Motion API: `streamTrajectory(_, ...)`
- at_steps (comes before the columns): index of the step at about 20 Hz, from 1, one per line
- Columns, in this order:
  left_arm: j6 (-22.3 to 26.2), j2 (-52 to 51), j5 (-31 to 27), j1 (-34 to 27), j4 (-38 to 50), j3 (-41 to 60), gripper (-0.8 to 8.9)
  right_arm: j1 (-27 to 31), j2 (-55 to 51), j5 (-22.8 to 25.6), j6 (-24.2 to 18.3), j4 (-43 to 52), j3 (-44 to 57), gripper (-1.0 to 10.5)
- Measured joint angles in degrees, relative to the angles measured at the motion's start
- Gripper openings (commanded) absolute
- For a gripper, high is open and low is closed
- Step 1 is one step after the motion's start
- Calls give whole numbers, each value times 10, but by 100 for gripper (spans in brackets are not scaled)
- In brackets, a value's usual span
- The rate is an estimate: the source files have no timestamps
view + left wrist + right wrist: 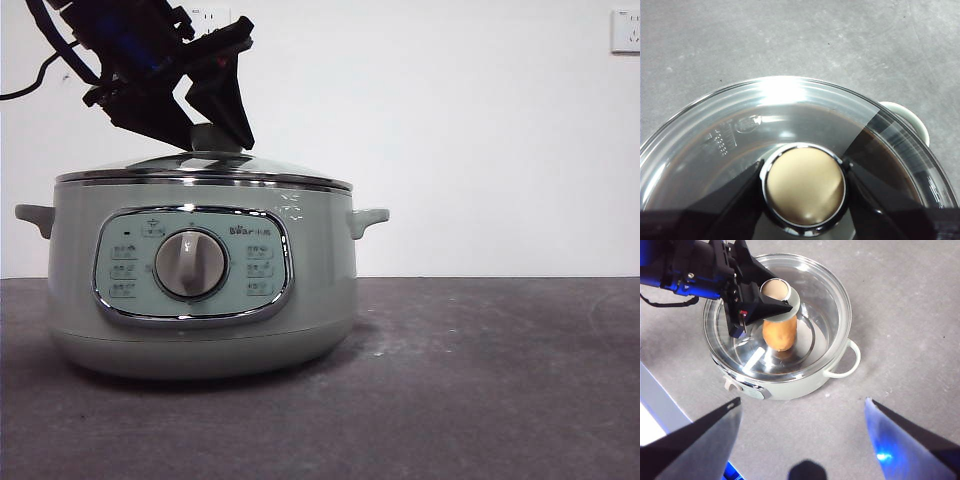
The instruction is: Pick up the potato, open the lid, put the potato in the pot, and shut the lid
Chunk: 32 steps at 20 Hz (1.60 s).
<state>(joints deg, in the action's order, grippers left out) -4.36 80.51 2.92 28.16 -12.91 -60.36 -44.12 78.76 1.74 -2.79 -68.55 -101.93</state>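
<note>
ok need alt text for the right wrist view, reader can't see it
Seen from above, the potato lies inside the pale green pot, under the clear glass lid, whose knob sits between the left gripper's black jaws. The right gripper hangs open and empty high above the grey table.

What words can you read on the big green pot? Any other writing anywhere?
"Bear": on the pot's control panel, upper right of the dial; small marks after it are too blurred to read.
Button labels around the dial: too small to read.
Embossed marks on the glass lid: unreadable.
No other writing.
</note>
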Motion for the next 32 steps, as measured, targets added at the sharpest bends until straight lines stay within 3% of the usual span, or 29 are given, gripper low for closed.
streamTrajectory(9,-2,-9,3,1,31,-1,382,0,0,0,0,-10,0,405)
streamTrajectory(12,-2,-49,3,2,3,-1,381,9,0,0,0,-14,0,399)
streamTrajectory(15,-2,-117,3,3,-56,-1,371,24,-2,0,5,-16,7,306)
streamTrajectory(17,-1,-174,3,3,-104,-1,197,35,-14,0,7,-2,35,220)
streamTrajectory(18,1,-207,3,3,-130,-1,21,42,-26,0,7,18,57,142)
streamTrajectory(19,8,-236,3,3,-151,-1,-3,49,-40,0,7,37,80,65)
streamTrajectory(20,18,-263,-2,3,-166,-1,-8,56,-57,0,7,60,107,-7)
streamTrajectory(26,51,-339,-42,3,-200,5,-8,97,-185,0,7,246,320,-16)
streamTrajectory(32,54,-412,-42,3,-117,150,-8,98,-347,0,45,459,567,-16)
